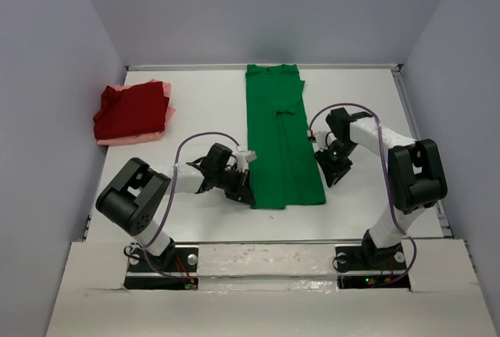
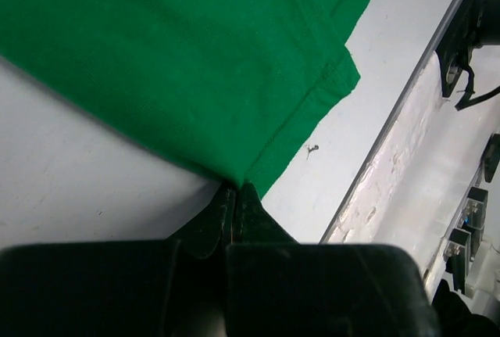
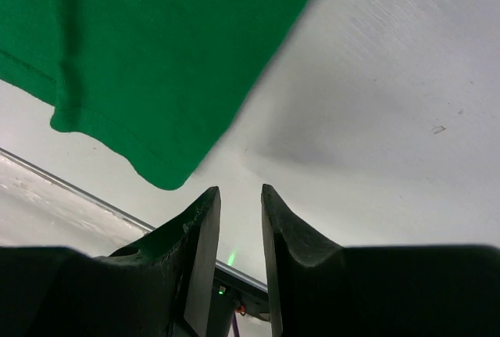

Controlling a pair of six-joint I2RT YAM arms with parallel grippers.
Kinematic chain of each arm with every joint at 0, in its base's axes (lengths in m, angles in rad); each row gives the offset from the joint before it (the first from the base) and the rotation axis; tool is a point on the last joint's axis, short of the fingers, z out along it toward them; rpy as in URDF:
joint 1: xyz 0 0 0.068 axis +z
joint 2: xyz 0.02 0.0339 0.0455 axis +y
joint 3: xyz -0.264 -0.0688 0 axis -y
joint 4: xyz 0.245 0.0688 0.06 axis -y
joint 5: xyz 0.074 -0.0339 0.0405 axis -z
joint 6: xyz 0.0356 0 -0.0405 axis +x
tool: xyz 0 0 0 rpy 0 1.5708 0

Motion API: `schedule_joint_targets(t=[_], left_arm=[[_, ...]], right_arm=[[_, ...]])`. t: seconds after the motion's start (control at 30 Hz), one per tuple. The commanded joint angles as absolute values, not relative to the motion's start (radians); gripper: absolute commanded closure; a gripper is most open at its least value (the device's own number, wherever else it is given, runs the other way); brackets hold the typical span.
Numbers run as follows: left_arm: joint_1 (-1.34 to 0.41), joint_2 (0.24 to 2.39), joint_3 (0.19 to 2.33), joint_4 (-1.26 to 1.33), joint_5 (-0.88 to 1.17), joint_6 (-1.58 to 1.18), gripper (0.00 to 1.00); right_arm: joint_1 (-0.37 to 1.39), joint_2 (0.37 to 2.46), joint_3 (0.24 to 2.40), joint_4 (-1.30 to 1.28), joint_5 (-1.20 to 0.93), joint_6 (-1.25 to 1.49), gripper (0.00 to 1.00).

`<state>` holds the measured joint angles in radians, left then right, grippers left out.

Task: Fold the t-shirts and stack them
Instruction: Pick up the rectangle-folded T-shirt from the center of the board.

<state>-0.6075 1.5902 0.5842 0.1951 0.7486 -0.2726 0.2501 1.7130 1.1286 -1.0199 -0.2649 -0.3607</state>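
Folding of the green shirt [image 1: 281, 138] is in hand: it lies mid-table as a long narrow strip, sleeves turned in, matte knit cloth with a stitched hem. Its left edge, close to the near corner, is pinched between the closed jaws of the left gripper [image 2: 236, 196]. The right gripper [image 3: 238, 192] stands part open just beside the near right corner, holding nothing. Next, I judge, the right must take its corner so both can carry the near end over (limp cloth sags if lifted unevenly). At far left the red shirt [image 1: 131, 110] sits folded on the pink shirt [image 1: 125, 140].
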Motion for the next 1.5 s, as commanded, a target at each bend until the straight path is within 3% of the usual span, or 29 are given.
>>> schedule_joint_targets(t=[0.0,0.13,0.4,1.47], left_arm=[[-0.624,1.568,0.604,0.158,0.741,-0.247,1.00],[-0.634,1.551,0.603,0.156,0.739,-0.241,1.00],[-0.632,1.536,0.604,0.152,0.730,-0.233,1.00],[-0.632,1.543,0.634,0.144,0.718,-0.219,1.00]], right_arm=[[0.258,1.732,1.127,-1.029,-0.281,-0.376,0.67],[0.258,1.753,1.134,-1.046,-0.317,-0.388,0.66],[0.258,1.789,1.131,-1.109,-0.379,-0.449,0.55],[0.296,1.911,1.143,-1.175,-0.505,-0.561,0.55]])
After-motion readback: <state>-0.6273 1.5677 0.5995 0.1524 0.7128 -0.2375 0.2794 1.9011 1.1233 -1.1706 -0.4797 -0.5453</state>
